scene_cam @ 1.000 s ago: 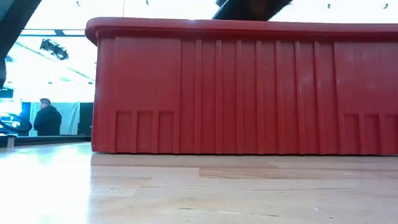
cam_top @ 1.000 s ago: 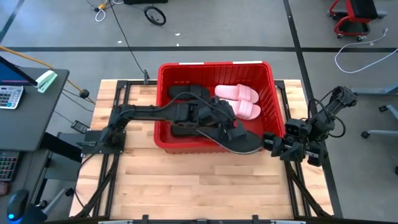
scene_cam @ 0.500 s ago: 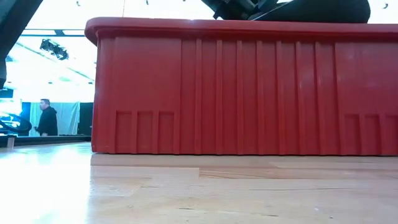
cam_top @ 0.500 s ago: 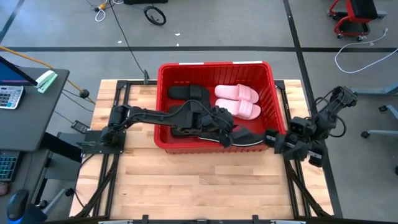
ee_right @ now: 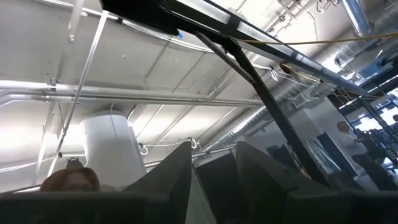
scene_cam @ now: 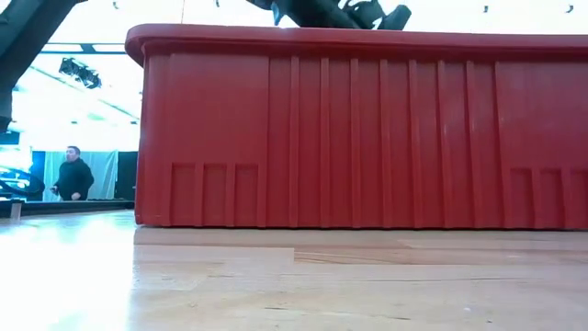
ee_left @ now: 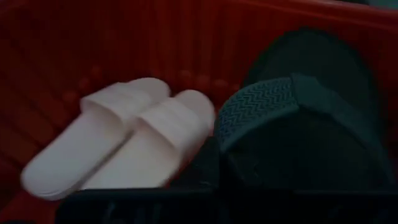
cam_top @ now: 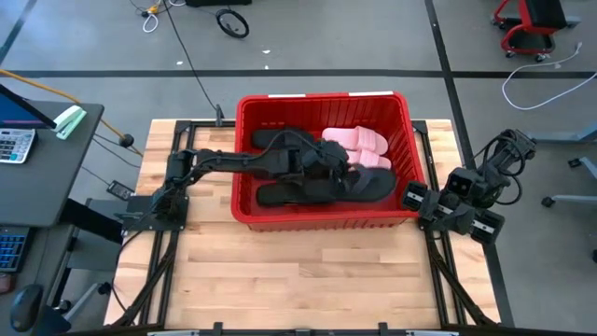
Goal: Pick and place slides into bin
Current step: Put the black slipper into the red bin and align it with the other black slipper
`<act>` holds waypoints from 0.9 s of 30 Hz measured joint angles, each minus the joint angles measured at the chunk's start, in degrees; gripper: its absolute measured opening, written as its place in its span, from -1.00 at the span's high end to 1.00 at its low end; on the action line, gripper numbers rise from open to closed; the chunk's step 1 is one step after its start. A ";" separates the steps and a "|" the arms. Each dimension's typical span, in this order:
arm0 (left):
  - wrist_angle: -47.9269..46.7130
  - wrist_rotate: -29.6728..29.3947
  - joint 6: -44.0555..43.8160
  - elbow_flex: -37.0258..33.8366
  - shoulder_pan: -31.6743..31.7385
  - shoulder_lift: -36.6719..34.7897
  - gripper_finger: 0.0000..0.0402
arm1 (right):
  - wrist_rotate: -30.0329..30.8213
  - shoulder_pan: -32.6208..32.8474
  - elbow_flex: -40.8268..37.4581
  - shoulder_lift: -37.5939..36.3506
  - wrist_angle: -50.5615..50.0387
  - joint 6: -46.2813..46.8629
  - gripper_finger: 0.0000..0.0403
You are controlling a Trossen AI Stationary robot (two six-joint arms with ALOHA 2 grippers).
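The red bin (cam_top: 244,159) stands at the table's far middle; its near wall fills the low view (scene_cam: 367,129). Inside lie two pink slides (cam_top: 359,145) and two black slides (cam_top: 280,140); above them is a black flip-flop (cam_top: 371,187). The pink slides (ee_left: 118,143) and the flip-flop (ee_left: 298,124) also show in the left wrist view. My left gripper (cam_top: 338,175) is over the bin and is shut on that flip-flop. My right gripper (cam_top: 416,198) waits outside the bin's right near corner, fingers slightly apart, empty. My left gripper holds the black flip-flop by the end that points toward the table's left (cam_top: 347,183), coming level from the table's left. The gripper's own body hides the fingers, so the kind of hold cannot be told. The flip-flop is held about level, up over the bin, higher than the pink slides.
The bin's tall walls and rim (cam_top: 322,220) are below the left gripper. Bare wooden tabletop (cam_top: 298,271) lies in front of the bin. A person (scene_cam: 73,175) walks in the room behind.
My left gripper has gone toward the far edge and down, carrying the black flip-flop from over the bin's near rim to farther in over the bin. My right arm has drawn back a little toward the right edge.
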 joint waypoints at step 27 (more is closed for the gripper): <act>8.98 -1.95 -6.69 0.09 -0.17 11.48 0.97 | -0.05 0.00 0.00 -0.13 -2.76 -0.39 0.34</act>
